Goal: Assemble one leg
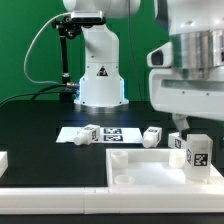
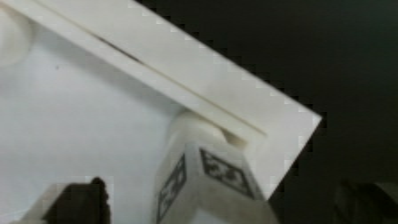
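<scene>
A white leg (image 1: 196, 152) with a black-and-white tag stands upright at the corner of the large white tray (image 1: 130, 168) on the exterior view's right. My gripper (image 1: 190, 128) hangs just above it, with the fingers down around its top. In the wrist view the leg (image 2: 214, 170) rises between my fingers (image 2: 80, 200), at the tray's corner (image 2: 107, 110). A strip of tray shows between the leg and that finger. The gripper (image 2: 222, 205) looks open and straddles the leg without squeezing it. The other finger is dark against the black table.
The marker board (image 1: 112, 133) lies behind the tray with a loose leg (image 1: 88, 133) on it. Two more legs (image 1: 152, 136) (image 1: 177, 141) lie to its right. A white block (image 1: 3, 160) sits at the left edge. The robot base (image 1: 98, 75) stands behind.
</scene>
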`<state>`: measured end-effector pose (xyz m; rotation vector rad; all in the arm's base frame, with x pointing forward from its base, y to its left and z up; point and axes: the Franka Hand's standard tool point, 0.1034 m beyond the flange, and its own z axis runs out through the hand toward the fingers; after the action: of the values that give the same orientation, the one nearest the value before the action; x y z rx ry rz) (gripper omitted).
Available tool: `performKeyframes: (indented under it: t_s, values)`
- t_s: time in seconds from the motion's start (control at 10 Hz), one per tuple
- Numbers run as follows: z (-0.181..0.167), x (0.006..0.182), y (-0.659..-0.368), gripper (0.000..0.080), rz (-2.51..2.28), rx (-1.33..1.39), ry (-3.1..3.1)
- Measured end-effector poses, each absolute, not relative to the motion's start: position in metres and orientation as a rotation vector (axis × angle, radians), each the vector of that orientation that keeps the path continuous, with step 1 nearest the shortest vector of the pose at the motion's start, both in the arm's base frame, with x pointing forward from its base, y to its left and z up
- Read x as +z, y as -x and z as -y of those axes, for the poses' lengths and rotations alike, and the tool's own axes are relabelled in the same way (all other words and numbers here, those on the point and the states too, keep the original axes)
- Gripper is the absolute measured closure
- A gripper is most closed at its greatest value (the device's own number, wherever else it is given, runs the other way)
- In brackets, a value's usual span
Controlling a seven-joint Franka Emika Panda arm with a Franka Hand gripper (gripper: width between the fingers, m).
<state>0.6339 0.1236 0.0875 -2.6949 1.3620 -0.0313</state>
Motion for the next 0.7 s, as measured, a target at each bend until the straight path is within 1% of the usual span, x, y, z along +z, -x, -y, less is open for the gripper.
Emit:
performKeyframes:
  t_s: [0.2,0.4,0.5,0.6,0.7]
  values:
    - [-0.120,0.086,-0.634,0.0151,-1.239,-0.039,2.760]
    - [-0.111,0.084,-0.636,0.0150,-0.584,-0.089,3.010]
    - [-0.105,0.082,-0.637,0.0150,-0.448,-0.096,3.037]
    - [-0.105,0.082,-0.637,0.0237,-0.441,-0.096,3.038]
    - [-0.105,0.082,-0.637,0.0373,-0.465,-0.094,3.034]
